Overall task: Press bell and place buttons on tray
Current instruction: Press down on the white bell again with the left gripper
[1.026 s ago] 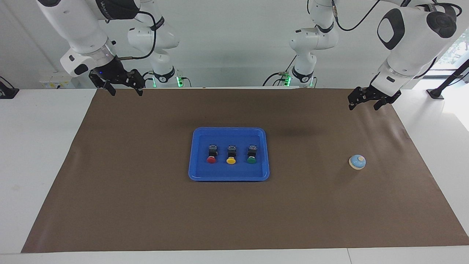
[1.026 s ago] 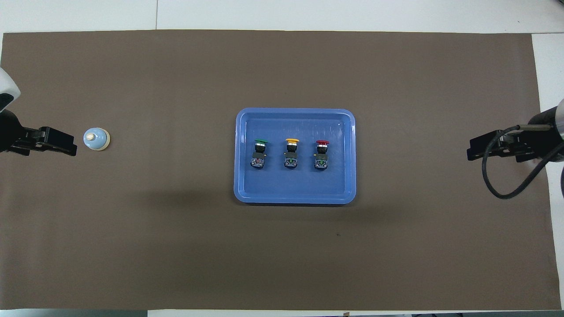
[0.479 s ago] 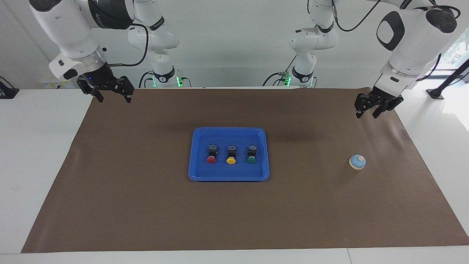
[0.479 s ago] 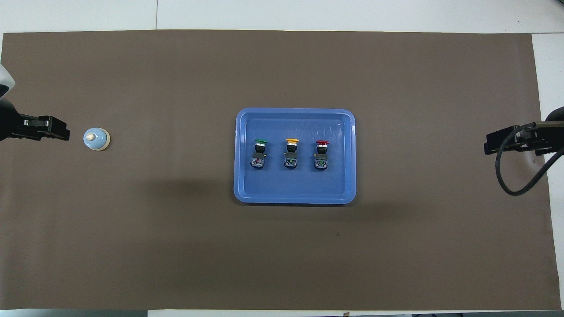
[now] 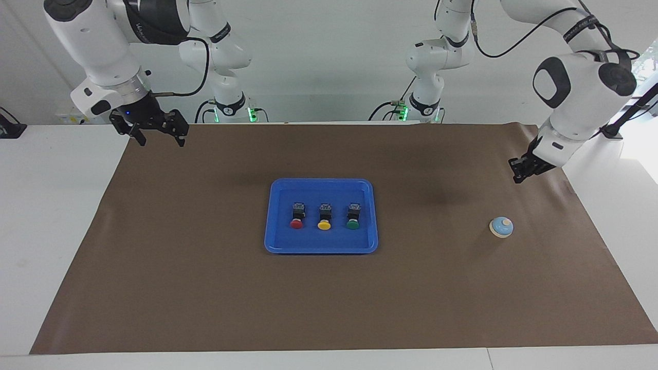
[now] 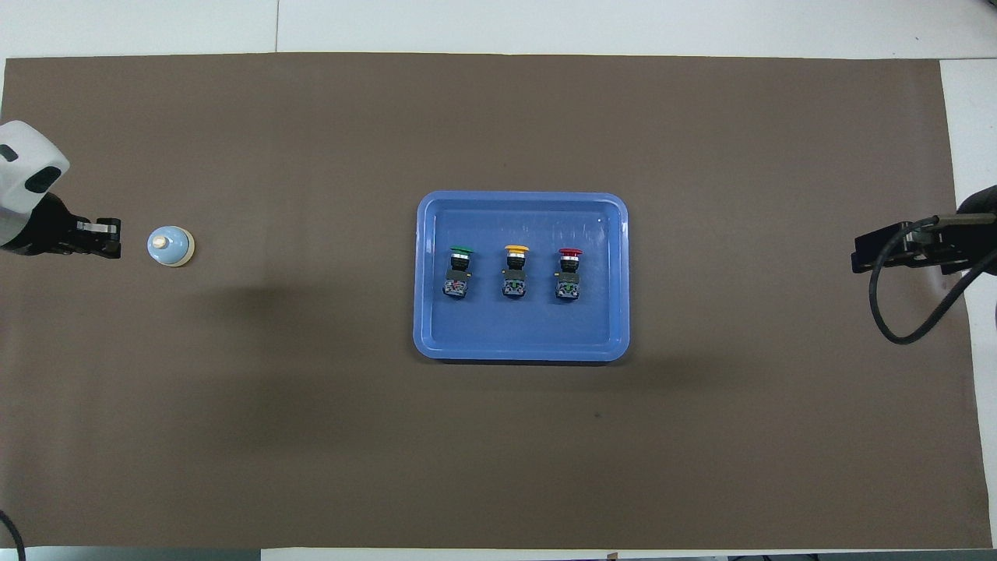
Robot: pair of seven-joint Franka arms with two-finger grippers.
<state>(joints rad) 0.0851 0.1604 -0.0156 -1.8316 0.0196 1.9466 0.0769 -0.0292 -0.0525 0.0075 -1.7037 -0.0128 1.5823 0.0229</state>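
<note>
Facing view shows my left gripper (image 5: pixel 517 177), fingers pressed together, raised at one o'clock from the bell (image 5: pixel 501 227); buttons (image 5: pixel 324 216) already on tray (image 5: pixel 321 246), right gripper (image 5: pixel 159 136) spread, waiting; next, press the knob.

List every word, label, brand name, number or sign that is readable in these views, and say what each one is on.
No text can be read with certainty.
Right arm: white lettering on its black upper band, too blurred to read.
Left arm: lettering on its black band, too small to read.
Red button, yellow button, green button, tray, bell: no writing visible.
</note>
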